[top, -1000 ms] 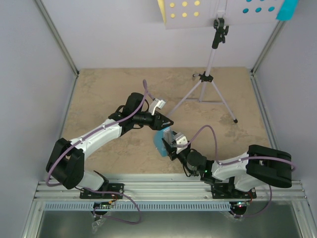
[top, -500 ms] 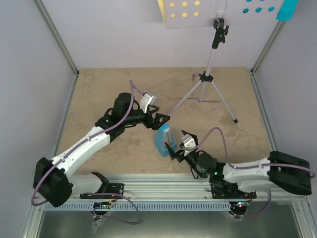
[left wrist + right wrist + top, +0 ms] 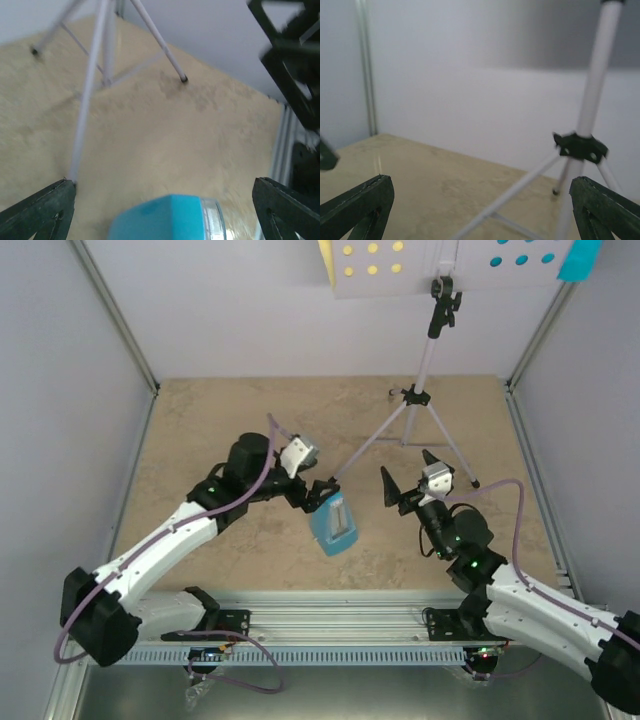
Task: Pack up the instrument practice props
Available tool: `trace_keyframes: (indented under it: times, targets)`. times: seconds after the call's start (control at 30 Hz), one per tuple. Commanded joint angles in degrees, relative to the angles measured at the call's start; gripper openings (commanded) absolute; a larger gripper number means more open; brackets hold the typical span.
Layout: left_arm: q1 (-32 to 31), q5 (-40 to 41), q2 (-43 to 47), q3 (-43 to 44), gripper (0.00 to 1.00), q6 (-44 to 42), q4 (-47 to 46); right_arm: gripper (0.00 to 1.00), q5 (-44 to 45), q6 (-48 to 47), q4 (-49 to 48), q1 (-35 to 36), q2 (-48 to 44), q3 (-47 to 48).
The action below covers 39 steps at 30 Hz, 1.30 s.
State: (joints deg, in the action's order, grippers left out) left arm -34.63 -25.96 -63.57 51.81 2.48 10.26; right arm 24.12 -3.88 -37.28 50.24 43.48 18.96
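Note:
The small blue metronome (image 3: 333, 523) stands on the tan table, its top showing at the bottom of the left wrist view (image 3: 165, 220). My left gripper (image 3: 322, 496) hangs just behind and above it, open (image 3: 162, 184), its fingers wide on either side and touching nothing. My right gripper (image 3: 408, 472) is open and empty (image 3: 480, 181), facing the lilac tripod music stand (image 3: 424, 365) (image 3: 592, 100) (image 3: 90, 85). The stand's holed desk (image 3: 440, 265) sits at the top edge. A yellow sheet (image 3: 327, 260) shows at its left and a cyan sheet (image 3: 580, 260) at its right.
The stand's legs (image 3: 455, 455) spread across the back right of the table. Grey walls close in the back and both sides. A metal rail (image 3: 330, 625) runs along the near edge. My right arm (image 3: 295, 65) shows dark at the right of the left wrist view.
Both grippers have opened. The right gripper left the metronome and swung right toward the stand. The left gripper moved up away from the metronome, which stays on the table.

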Motion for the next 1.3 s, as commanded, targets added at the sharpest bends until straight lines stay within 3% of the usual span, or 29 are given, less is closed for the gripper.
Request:
trace_keyframes:
  times: [0.0, 0.23, 0.37, 0.57, 0.83, 1.0, 1.13, 1.27]
  targets:
    - [-4.36, -1.95, -4.84, 2.67, 0.99, -6.49, 8.77, 0.98, -8.23, 9.23, 7.36, -8.28, -0.14, -2.60]
    - [-8.17, 1.68, -6.77, 2.76, 0.99, -7.74, 10.16, 0.98, -7.95, 11.38, 4.90, -10.94, -4.96, -8.35]
    - [-10.38, 8.28, -7.24, 2.76, 0.98, -8.97, 11.99, 0.98, -5.76, 11.95, 4.54, -11.12, -7.15, -10.06]
    - [-11.33, 11.04, -7.98, 3.32, 0.75, -9.29, 12.84, 0.98, -3.84, 12.43, 4.66, -11.30, -9.87, -11.28]
    - [-12.03, 12.99, -7.67, 3.23, 0.54, -9.72, 12.76, 0.98, -1.84, 13.07, 5.02, -11.30, -12.17, -12.37]
    - [-12.34, 14.28, -7.66, 3.18, 0.45, -9.80, 12.58, 0.98, -1.79, 13.18, 5.11, -11.30, -12.32, -12.37]
    - [-12.64, 15.24, -7.63, 3.16, 0.43, -9.70, 12.41, 0.98, -1.28, 13.28, 5.28, -11.30, -12.84, -12.45]
    - [-12.87, 24.54, -7.78, 3.74, 0.38, -6.55, 12.88, 0.98, 0.64, 13.45, 5.28, -11.30, -13.15, -12.71]
